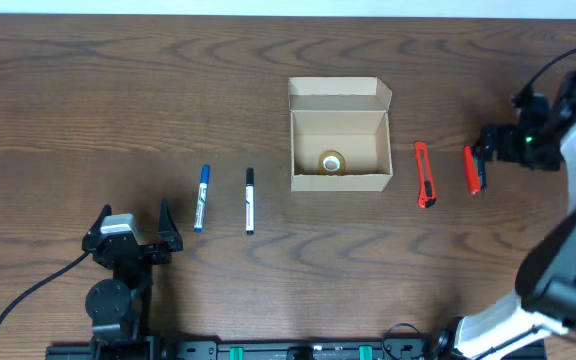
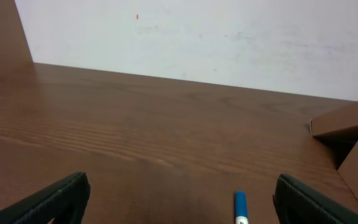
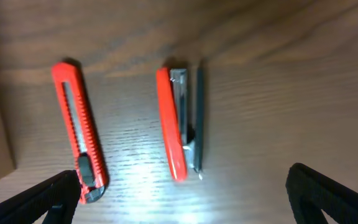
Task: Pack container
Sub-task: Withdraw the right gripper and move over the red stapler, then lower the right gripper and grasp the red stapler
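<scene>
Either side of container (image 1: 339, 150), left tool (image 2: 182, 193) and right tool (image 3: 182, 190) spread empty; light, crushable cardboard, I'd pinch one wall.

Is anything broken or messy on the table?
No, nothing stands out. The box is open and whole. The blue marker, black marker, red cutter and red stapler lie straight beside it, none touching.

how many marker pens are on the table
2. The blue marker lies left of the cardboard box; the black marker lies between them. None seems hidden.
</scene>
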You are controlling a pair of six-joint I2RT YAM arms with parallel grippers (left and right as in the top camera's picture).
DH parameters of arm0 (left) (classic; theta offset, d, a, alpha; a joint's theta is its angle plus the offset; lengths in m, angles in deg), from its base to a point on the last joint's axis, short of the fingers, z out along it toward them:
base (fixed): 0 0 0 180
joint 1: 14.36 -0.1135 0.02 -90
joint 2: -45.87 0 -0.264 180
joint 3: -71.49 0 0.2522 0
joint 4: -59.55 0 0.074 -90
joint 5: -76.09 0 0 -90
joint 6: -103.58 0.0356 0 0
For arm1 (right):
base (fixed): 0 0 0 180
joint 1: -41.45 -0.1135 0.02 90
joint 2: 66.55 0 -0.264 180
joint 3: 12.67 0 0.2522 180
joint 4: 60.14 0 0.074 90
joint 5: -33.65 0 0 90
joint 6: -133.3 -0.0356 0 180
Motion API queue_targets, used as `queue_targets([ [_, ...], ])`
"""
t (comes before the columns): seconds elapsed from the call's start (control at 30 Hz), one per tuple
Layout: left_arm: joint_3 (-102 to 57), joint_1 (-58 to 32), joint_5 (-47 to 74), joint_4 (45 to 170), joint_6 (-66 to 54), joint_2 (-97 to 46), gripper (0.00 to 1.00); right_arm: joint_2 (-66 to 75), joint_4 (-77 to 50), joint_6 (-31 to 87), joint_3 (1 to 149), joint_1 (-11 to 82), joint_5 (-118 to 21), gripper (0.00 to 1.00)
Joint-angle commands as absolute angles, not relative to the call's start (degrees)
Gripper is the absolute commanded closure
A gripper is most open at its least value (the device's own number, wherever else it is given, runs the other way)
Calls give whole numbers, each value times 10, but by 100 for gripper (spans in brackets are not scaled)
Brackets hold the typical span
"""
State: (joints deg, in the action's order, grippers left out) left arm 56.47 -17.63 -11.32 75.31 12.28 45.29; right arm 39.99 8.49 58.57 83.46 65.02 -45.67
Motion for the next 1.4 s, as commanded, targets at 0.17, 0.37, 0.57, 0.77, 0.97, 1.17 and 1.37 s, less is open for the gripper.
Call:
queue_targets([
  [0.17, 575, -176, -124, 776, 123, 457, 5, 503, 78, 618, 834, 640, -429, 1],
  [0.37, 575, -176, -124, 776, 123, 457, 5, 506, 71, 617, 842, 636, -456, 1],
  [0.57, 575, -176, -124, 776, 123, 457, 5, 506, 70, 610, 843, 634, -481, 1],
  [0.77, 575, -176, -124, 776, 123, 457, 5, 506, 65, 606, 843, 634, -508, 1],
  [0.97, 575, -176, -124, 776, 123, 457, 5, 506, 60, 604, 843, 619, -545, 1],
  [1.17, 575, -176, -124, 776, 123, 457, 5, 506, 56, 600, 843, 601, -575, 1],
  [1.37, 575, -176, -124, 776, 123, 457, 5, 507, 55, 600, 843, 598, -587, 1],
])
